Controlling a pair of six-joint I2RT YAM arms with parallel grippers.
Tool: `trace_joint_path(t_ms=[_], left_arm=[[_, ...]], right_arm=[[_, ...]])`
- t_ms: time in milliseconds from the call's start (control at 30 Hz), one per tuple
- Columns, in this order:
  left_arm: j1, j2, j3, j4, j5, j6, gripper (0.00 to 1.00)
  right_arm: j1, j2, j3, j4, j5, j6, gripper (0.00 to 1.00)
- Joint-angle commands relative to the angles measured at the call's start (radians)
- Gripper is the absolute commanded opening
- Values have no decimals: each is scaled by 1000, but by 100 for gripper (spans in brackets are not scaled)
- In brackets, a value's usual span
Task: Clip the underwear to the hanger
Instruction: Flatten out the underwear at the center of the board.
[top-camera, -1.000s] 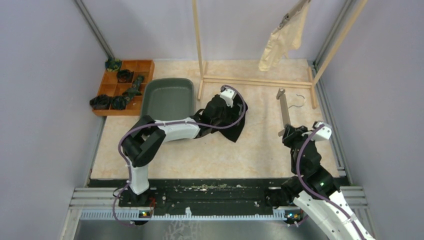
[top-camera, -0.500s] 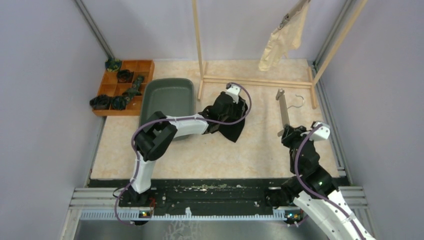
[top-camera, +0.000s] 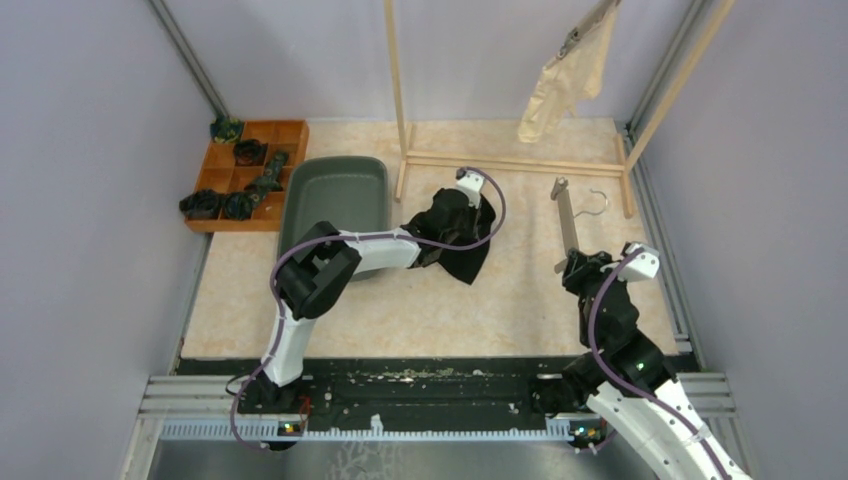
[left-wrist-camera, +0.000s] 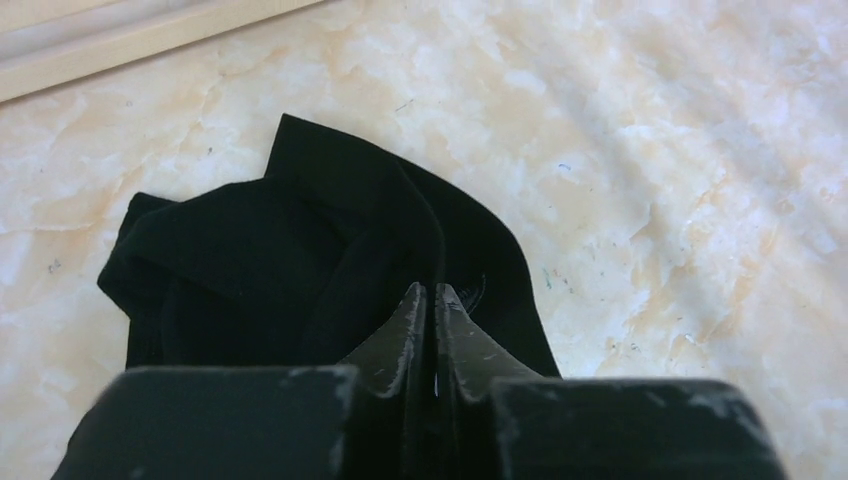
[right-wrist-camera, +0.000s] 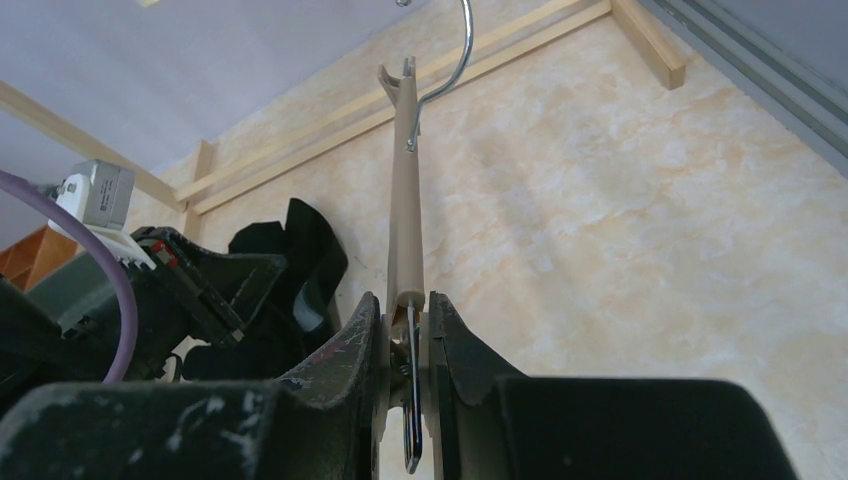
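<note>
The black underwear (top-camera: 455, 238) lies crumpled on the marble-patterned table near the middle, seen close in the left wrist view (left-wrist-camera: 300, 250). My left gripper (top-camera: 468, 206) (left-wrist-camera: 433, 290) is down on it, shut on a raised fold of the black cloth. A wooden hanger (top-camera: 569, 222) (right-wrist-camera: 405, 220) with a metal hook is held up above the table at the right. My right gripper (top-camera: 578, 262) (right-wrist-camera: 407, 312) is shut on its near clip end. A cream underwear (top-camera: 565, 75) hangs from another hanger on the rack at the top right.
A wooden clothes rack (top-camera: 398, 80) stands at the back, its base rail (top-camera: 510, 160) across the table. A dark green bin (top-camera: 335, 200) sits left of the black underwear. A wooden compartment tray (top-camera: 285, 135) with dark rolled items is at the far left.
My left arm reached further right over the black underwear, and its jaws went from wide open to shut on a fold. The right arm and hanger stayed put.
</note>
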Motion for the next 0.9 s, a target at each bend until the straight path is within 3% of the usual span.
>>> trace_joint_path(t_ms=[0,267,667,800,867], left_arm=[[2,-11,-11,101,24,10,1],[-34,-71,-46,172,32,35,0],[-97,2,16,161,22,43,0],[-97,38,13,178,81,15,10],[-99,38,1,188,113,8,25]], right_arm=[[3,6,3,82,-4,-6,0],[3,6,3,82,-2,-6,0],[3,0,9,70,-1,-8,0],[3,0,11,67,1,-8,0],[3,0,10,67,0,-8,0]])
